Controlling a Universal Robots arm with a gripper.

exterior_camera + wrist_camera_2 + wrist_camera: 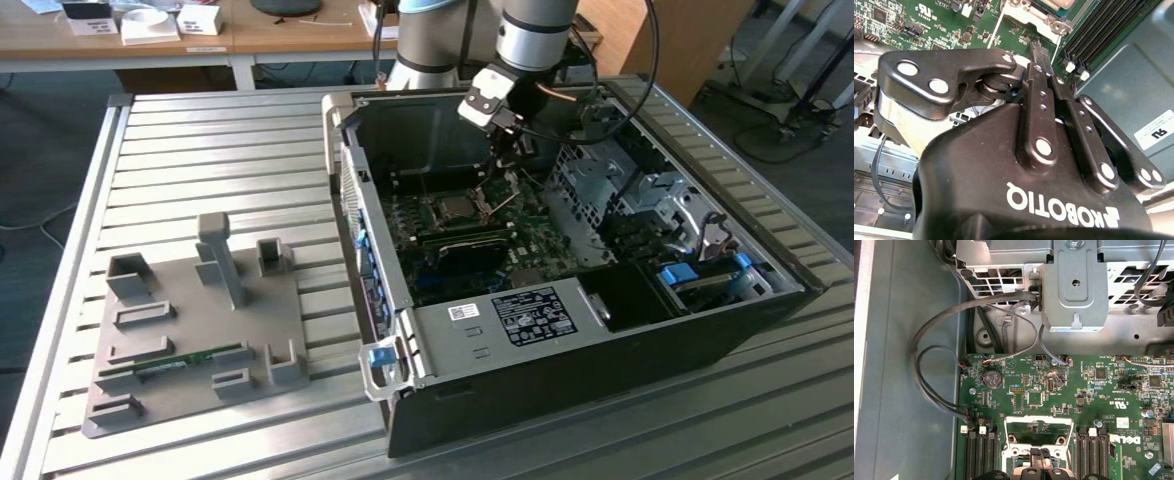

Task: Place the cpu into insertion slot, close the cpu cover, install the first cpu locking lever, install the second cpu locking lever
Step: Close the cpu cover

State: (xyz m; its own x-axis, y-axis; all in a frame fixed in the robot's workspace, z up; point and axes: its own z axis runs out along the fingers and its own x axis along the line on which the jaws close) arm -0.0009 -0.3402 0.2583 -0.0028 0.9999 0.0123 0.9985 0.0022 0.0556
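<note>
In the upper middle of the exterior view, my black 2-finger gripper (513, 168) hung inside the open dark metal computer case (561, 390). Its fingers were pressed together on nothing, probably to form 1 narrow tip for the cramped board. The square, silver-rimmed insertion slot (449, 210) lay just lower-left of it.

The arm (534, 25) is built of smooth silvery-grey cylindrical sections, with a pale block (483, 100) at its wrist and a thin black cable (650, 55) looping off beside it. The gripper (1038, 52) is matte black. It has a rounded body marked with white lettering, and flat linkage bars pinned by shiny round silver screws (1044, 146).
</note>
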